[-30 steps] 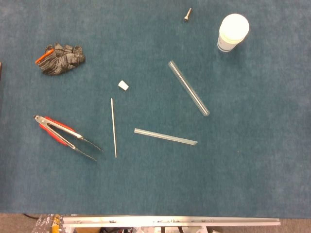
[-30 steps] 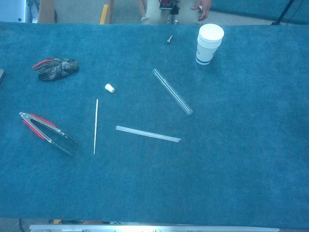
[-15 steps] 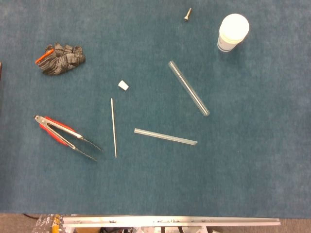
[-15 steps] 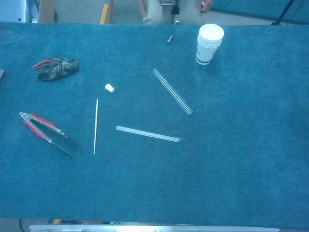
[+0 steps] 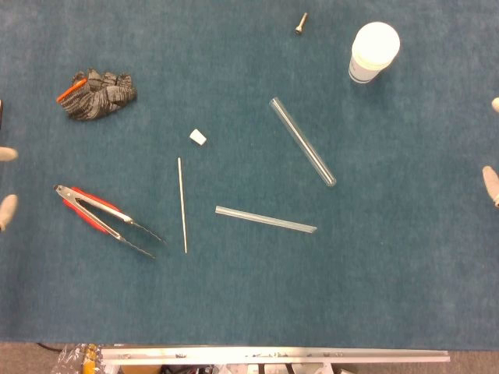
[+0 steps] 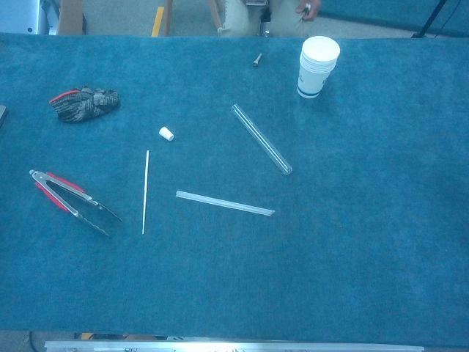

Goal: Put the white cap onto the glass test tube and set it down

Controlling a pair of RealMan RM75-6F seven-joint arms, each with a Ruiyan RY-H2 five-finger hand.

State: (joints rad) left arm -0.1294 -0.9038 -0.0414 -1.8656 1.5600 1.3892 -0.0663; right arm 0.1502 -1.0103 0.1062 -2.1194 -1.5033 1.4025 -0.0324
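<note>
The glass test tube (image 5: pixel 302 141) lies at a slant on the blue table (image 5: pixel 405 265), the white cap (image 5: pixel 198 137) well apart to its left. Only fingertips of the left hand (image 5: pixel 6 183) and right hand (image 5: pixel 492 167) are seen at the edges, holding nothing; spread cannot be told. The tube is judged light, slippery and fragile, best taken mid-length. The stacked paper cups (image 5: pixel 372 51) show no contents.

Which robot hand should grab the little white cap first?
Probably the left hand. Its fingertips show at the left edge, the side where the white cap lies. The right hand sits nearer the glass test tube.
</note>
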